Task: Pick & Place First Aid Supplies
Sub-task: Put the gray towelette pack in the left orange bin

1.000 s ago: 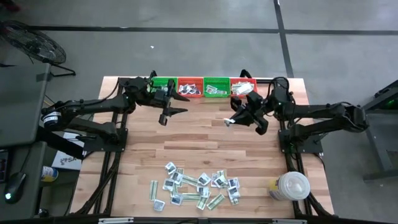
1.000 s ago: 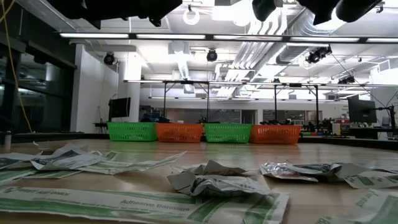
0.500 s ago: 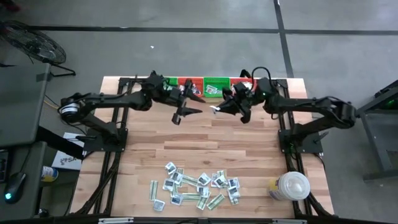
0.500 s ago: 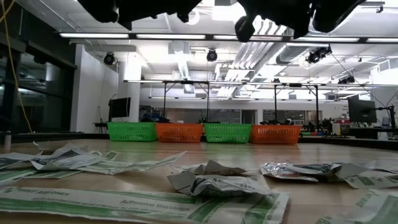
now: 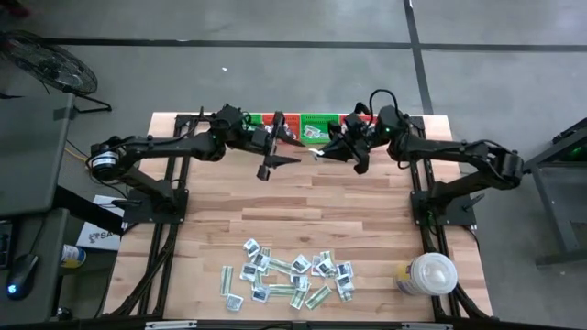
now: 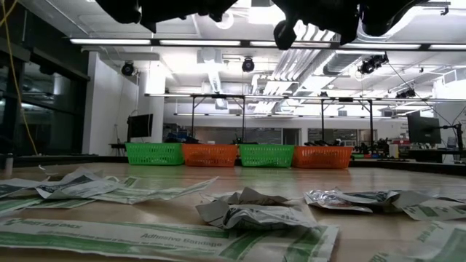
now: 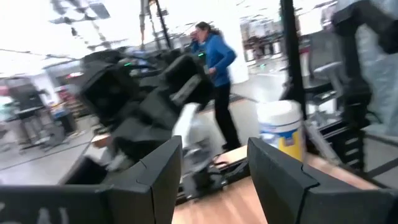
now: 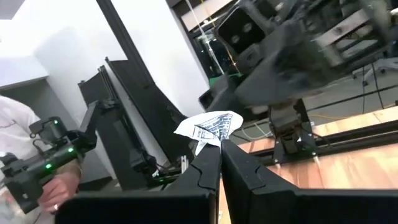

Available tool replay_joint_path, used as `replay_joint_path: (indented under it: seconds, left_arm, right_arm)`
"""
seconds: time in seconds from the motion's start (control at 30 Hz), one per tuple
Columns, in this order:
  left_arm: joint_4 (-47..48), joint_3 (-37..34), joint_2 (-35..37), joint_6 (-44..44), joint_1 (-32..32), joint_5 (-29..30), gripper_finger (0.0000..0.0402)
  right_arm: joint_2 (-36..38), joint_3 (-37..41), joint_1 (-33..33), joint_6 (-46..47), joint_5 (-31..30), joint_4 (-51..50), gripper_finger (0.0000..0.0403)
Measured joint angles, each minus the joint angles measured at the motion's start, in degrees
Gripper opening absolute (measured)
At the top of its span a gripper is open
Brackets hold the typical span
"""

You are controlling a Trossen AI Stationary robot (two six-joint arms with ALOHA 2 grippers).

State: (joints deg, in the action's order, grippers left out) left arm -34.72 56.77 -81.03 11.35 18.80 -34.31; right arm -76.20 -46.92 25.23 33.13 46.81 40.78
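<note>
While the loose first aid supplies (image 5: 289, 277) lie at the table's (image 5: 367, 211) near edge, the right gripper (image 8: 219, 149) pinches one white packet (image 8: 208, 126) beside the baskets (image 5: 316, 126); the left gripper (image 7: 214, 165) hangs open, empty.

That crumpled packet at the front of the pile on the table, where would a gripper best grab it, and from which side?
Probably from straight above. The crumpled packet is bunched into a raised ridge along its top, so fingers could close across that fold, while its flat edges lie against the table with nothing to get under. Both grippers are far off by the baskets: the left gripper open, the right gripper already holding a packet.
</note>
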Motion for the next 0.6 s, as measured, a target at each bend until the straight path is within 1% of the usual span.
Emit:
replay_joint_path:
  seconds: [0.17, 0.33, 0.5, 0.6]
  left_arm:
    - [-0.76, 0.02, -1.61, 0.44, 0.19, 3.58, 0.0179]
    - [-1.70, 0.00, -3.24, -0.16, 0.32, -0.40, 0.0179]
    - [-3.44, 0.00, -3.26, -0.15, 0.32, 0.11, 0.0179]
    - [-2.42, 0.98, -3.34, 0.28, 0.33, 0.27, 0.0179]
  right_arm:
    - [-0.80, 0.00, -0.20, -0.33, -0.20, -0.65, 0.0000]
    - [-0.77, 0.00, 0.07, -0.81, -0.84, -0.85, 0.0000]
    - [-0.77, 0.00, 0.26, -0.95, -0.73, -2.65, 0.0000]
    - [-0.76, 0.00, 0.26, -1.01, -0.67, -2.70, 0.0000]
